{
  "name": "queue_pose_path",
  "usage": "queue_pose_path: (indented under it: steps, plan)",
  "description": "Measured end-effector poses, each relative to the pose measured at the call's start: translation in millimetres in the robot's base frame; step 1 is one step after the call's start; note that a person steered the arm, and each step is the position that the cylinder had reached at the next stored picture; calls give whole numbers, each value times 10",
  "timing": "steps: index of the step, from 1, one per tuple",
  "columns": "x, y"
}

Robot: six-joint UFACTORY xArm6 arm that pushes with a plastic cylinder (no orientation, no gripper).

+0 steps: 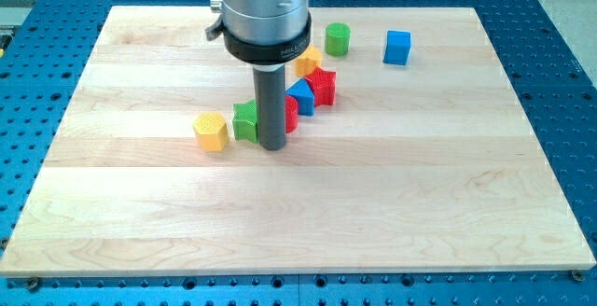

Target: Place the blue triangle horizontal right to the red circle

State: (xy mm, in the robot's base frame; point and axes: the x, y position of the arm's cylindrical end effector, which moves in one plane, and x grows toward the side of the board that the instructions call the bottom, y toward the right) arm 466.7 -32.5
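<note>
Board (448, 203): a pale wooden top on a blue perforated table (569, 82); the blocks sit in its far half, the near half bare.
Arm: a grey cylinder (263, 12) comes down from the far side and ends in a dark rod; there is no pincer, so nothing is clenched or released.
My tip (271, 146): on the board at the near-left end of the cluster, right of the green block (245, 119) and hiding most of the red circle (290, 115).
Why there: likely placed to work on this cluster, though from here it blocks the view of the circle.
Blue triangle (301, 95): touching the red circle's far-right side, with the red star (322, 86) just behind it; its long axis seems to run near-left to far-right, though the pointing corner is hard to make out.
Remaining: I judge it needs shifting nearer to sit level with the circle.
Others: yellow block (212, 131) left; orange block (308, 61), green cylinder (338, 38) and blue cube (397, 48) farther back.
</note>
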Motion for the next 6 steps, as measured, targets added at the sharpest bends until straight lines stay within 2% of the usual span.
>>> queue_pose_path:
  steps: [2, 3, 4, 5, 6]
  plan:
    - [931, 89]
    - [1026, 2]
    - [1377, 590]
    - [1518, 1365]
    - [1511, 1503]
